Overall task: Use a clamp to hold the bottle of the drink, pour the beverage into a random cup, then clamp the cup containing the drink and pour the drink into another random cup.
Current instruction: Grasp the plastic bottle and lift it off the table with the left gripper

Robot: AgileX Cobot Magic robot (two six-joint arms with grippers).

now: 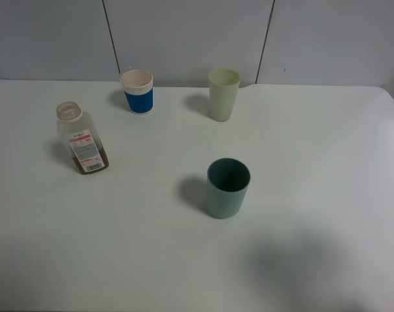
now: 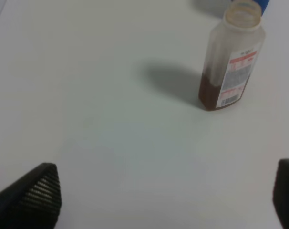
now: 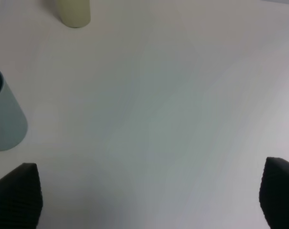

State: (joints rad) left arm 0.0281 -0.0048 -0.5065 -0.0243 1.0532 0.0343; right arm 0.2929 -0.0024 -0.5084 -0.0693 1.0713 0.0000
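Bottle: small translucent squarish plastic bottle [image 1: 82, 140], neck open, brown tea [image 1: 94, 161] low inside, standing upright on the white tabletop [image 1: 314, 195], left side.
Left pincer [image 2: 163, 195]: wide, empty; bottle ahead, well apart.
Right pincer [image 3: 149, 195]: wide, empty.
Nearer arm: left, by my judgement.

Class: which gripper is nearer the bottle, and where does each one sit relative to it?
Left. The left gripper faces the bottle, open, with table between. The right gripper sees only the teal-green tumbler and pale yellow-green cup; the bottle is outside its view.
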